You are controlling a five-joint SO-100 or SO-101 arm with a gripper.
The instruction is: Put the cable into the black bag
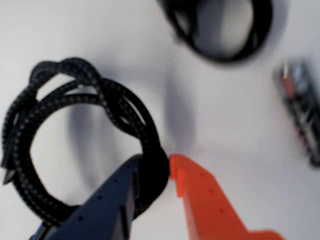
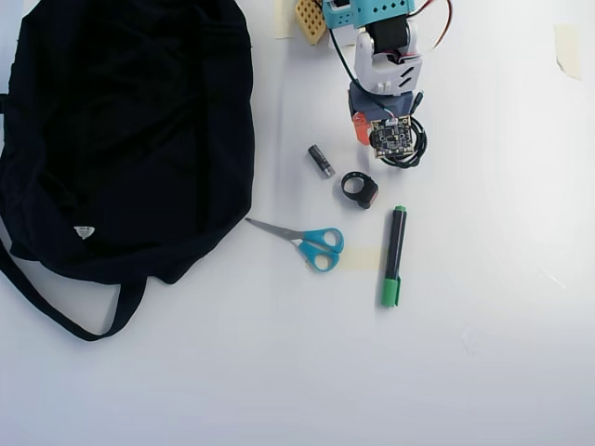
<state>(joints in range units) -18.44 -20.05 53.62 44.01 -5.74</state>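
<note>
Now gripper (image 1: 167,172) pinches cable (image 1: 65,145) coil strand between blue, orange fingers.

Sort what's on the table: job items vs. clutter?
Job items:
- cable, coiled, a strand between the fingers of the gripper
- black bag, at left in the overhead view

Clutter:
- scissors
- green marker
- black ring gadget
- small dark cylinder
</note>
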